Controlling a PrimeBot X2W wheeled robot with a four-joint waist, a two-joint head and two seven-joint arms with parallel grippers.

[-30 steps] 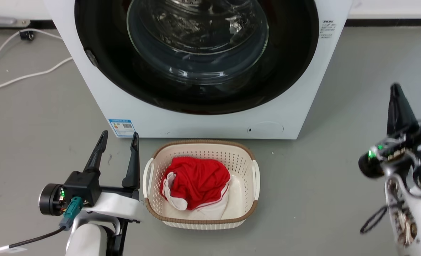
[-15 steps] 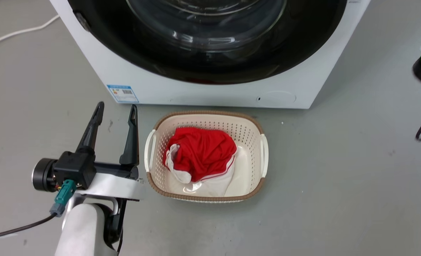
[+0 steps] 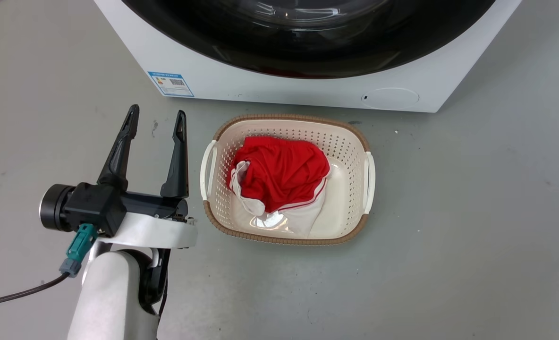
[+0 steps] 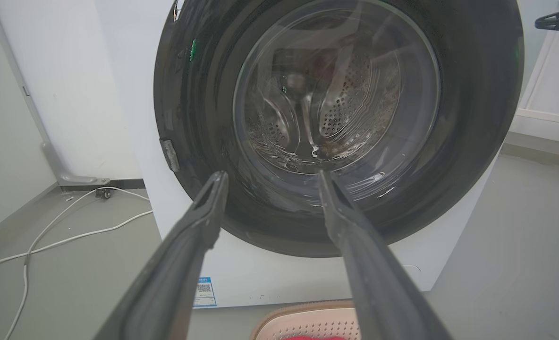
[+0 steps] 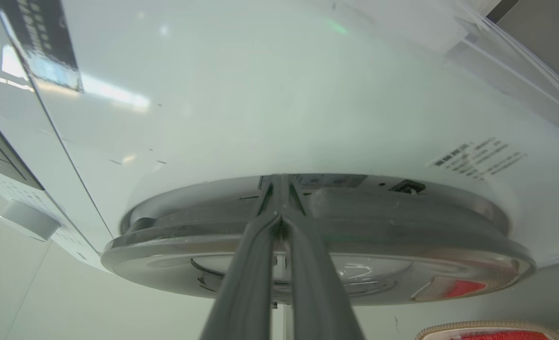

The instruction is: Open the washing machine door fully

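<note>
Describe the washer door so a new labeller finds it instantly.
Start at the big white boxy front-loading washing machine. Its front is nearly covered by the washing machine door, a large round glossy black disc with a clear domed glass centre. Unlike the small cream perforated laundry basket set before the machine, it is dark, shiny and upright.

I see a smooth grey floor point(image 3: 449, 226) across most of the head view, with a few small dark spots on it. In the left wrist view, a white wall point(image 4: 71, 71) fills the upper left. A dark strip point(image 4: 126, 183) runs where it meets the floor. A white cable point(image 4: 95, 231) lies in loops at the lower left. The light is soft and even.
</note>
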